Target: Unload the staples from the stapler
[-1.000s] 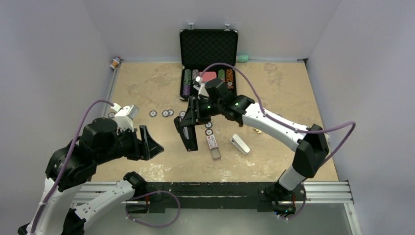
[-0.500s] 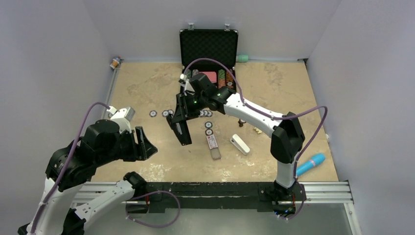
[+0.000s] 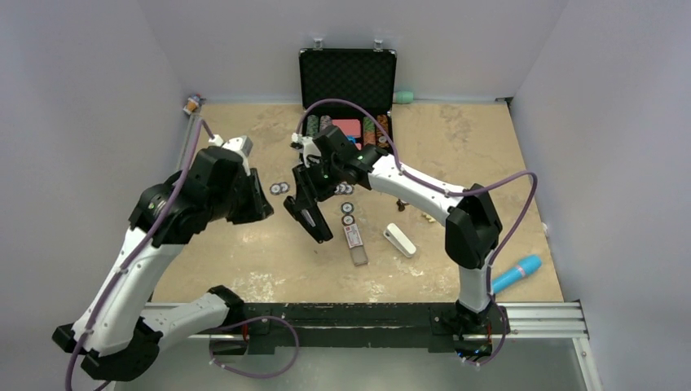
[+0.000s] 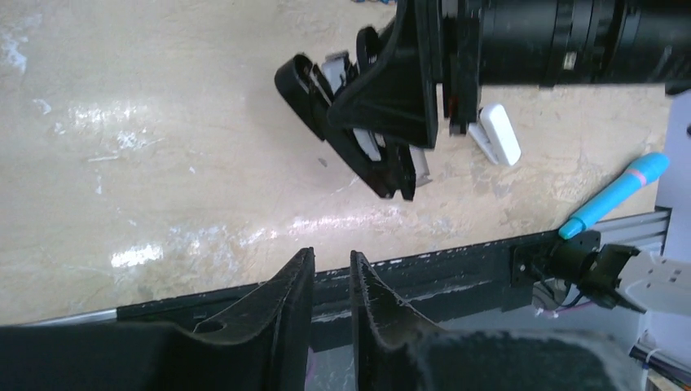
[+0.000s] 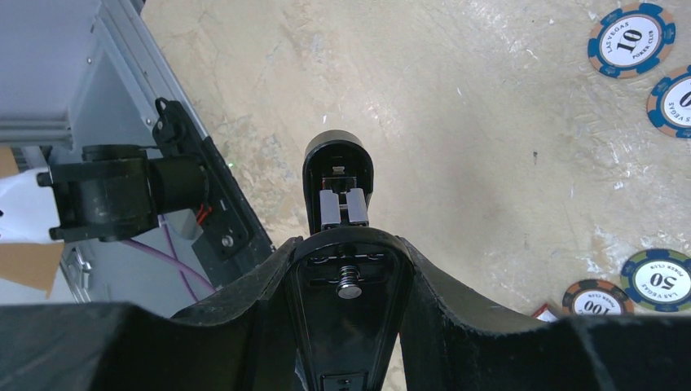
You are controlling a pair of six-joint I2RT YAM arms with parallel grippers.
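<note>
Above the middle of the surface [image 3: 489, 147], the right fingers [image 5: 261, 285] grip the black stapler [image 3: 310, 218], which hangs tilted with its free end toward the near side. Left of it, the left fingers [image 4: 293, 281] stand slightly apart, holding nothing.

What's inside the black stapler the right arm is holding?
The slim black desk stapler shows a split silvery metal piece and a round silvery rivet in its channel. No staple strip can be made out; the right fingers cover the stapler's sides.
</note>
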